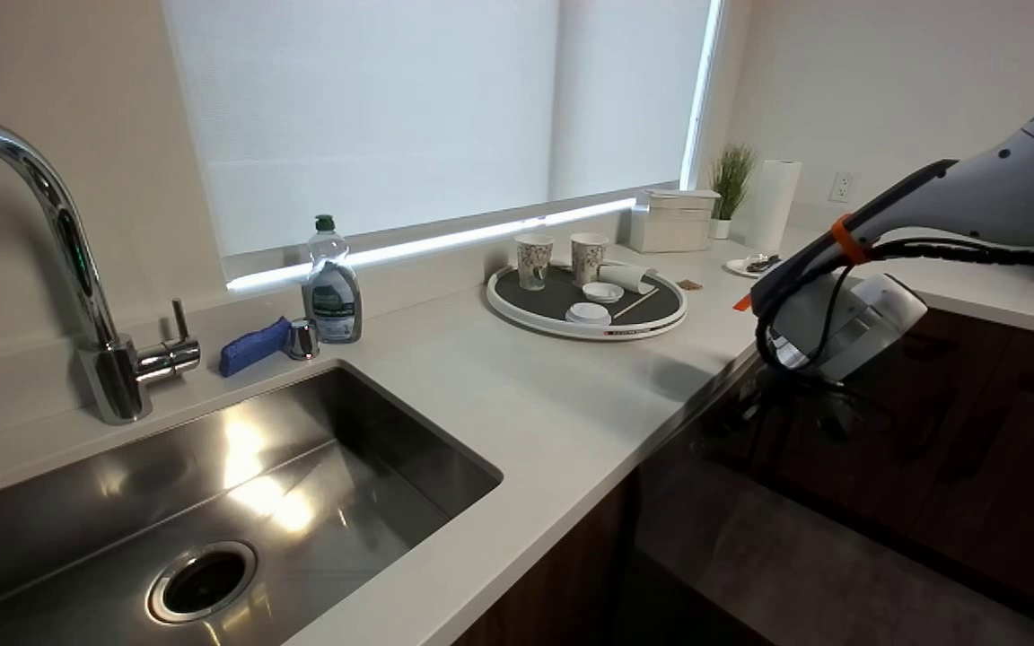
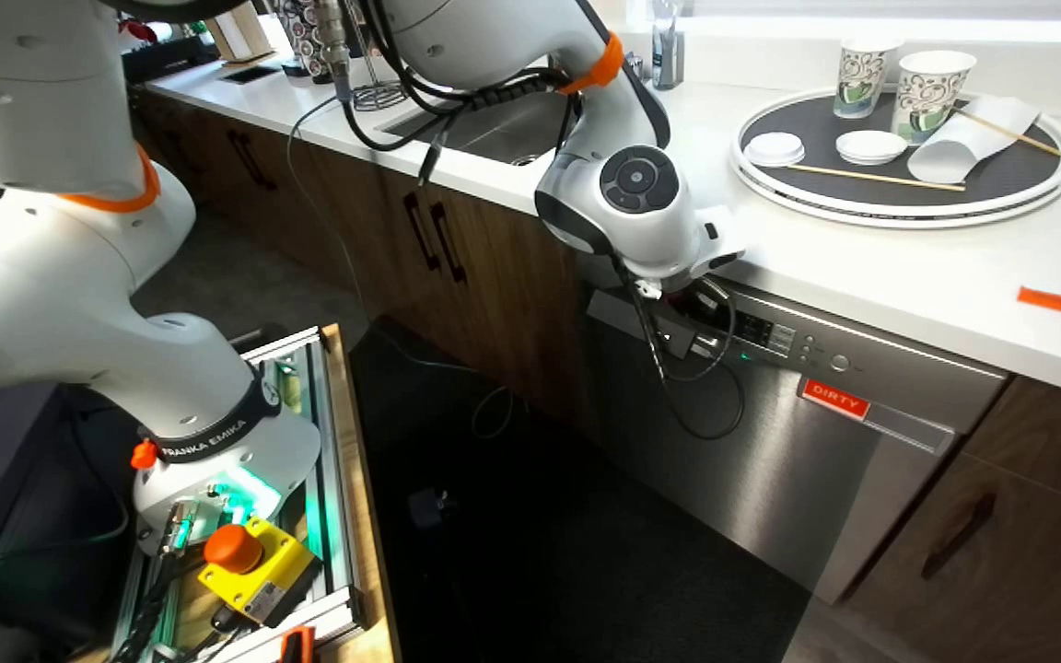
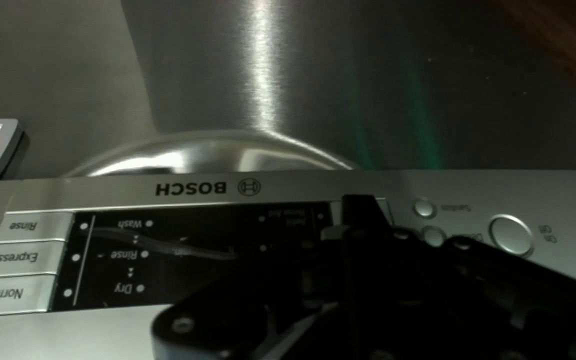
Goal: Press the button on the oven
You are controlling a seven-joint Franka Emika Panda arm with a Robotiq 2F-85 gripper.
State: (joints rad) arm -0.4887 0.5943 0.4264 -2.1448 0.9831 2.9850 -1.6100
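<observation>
The task's oven is really a dishwasher, a built-in steel appliance (image 2: pixel 770 460) under the counter, marked BOSCH. In the wrist view its control strip (image 3: pixel 288 185) stands upside down, with a black display (image 3: pixel 193 235). Rinse, Express and Normal buttons (image 3: pixel 25 257) are at the left. Two small round buttons (image 3: pixel 424 208) and a large On/Off button (image 3: pixel 511 235) are at the right. My gripper (image 3: pixel 360 201) is shut, its dark fingertips in front of a rectangular button (image 3: pixel 336 212) beside the display, partly covering it. I cannot tell if they touch. In an exterior view the gripper (image 2: pixel 698 343) is at the panel's left part.
The white countertop edge (image 2: pixel 871 299) runs just above the panel. A round tray (image 2: pixel 903 217) with paper cups and lids stands on the counter; it also shows in an exterior view (image 1: pixel 517 314). A red DIRTY sign (image 2: pixel 834 398) is on the appliance. Loose cables (image 2: pixel 655 354) hang by the gripper.
</observation>
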